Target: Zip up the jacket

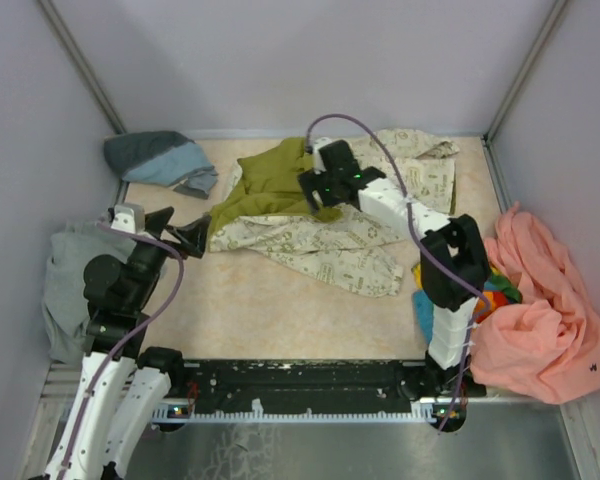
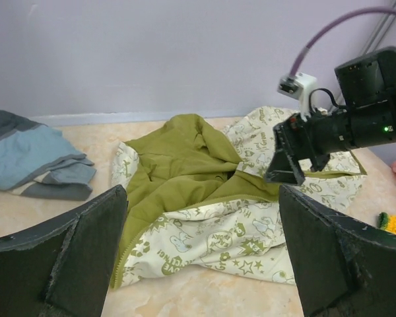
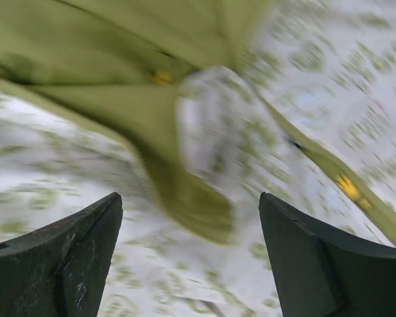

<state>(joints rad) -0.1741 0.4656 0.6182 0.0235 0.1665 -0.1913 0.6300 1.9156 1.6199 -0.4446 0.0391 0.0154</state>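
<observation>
The jacket (image 1: 320,235), cream with olive-green motifs, lies crumpled and open at the middle back of the table, its olive lining (image 1: 265,180) turned up. In the left wrist view the jacket (image 2: 237,231) shows its olive zipper strip (image 2: 122,254) along the near left edge. My left gripper (image 1: 185,232) is open and empty, just left of the jacket's left edge. My right gripper (image 1: 315,190) is open and empty, hovering over the lining in the jacket's middle. The right wrist view is blurred; it shows the olive lining (image 3: 191,198) and printed fabric below the open fingers.
A blue-grey garment (image 1: 160,160) lies at the back left. A grey sweatshirt (image 1: 65,285) lies at the left edge by my left arm. A peach-pink garment (image 1: 540,310) and a small colourful item (image 1: 495,290) lie at the right. Walls enclose the table on three sides.
</observation>
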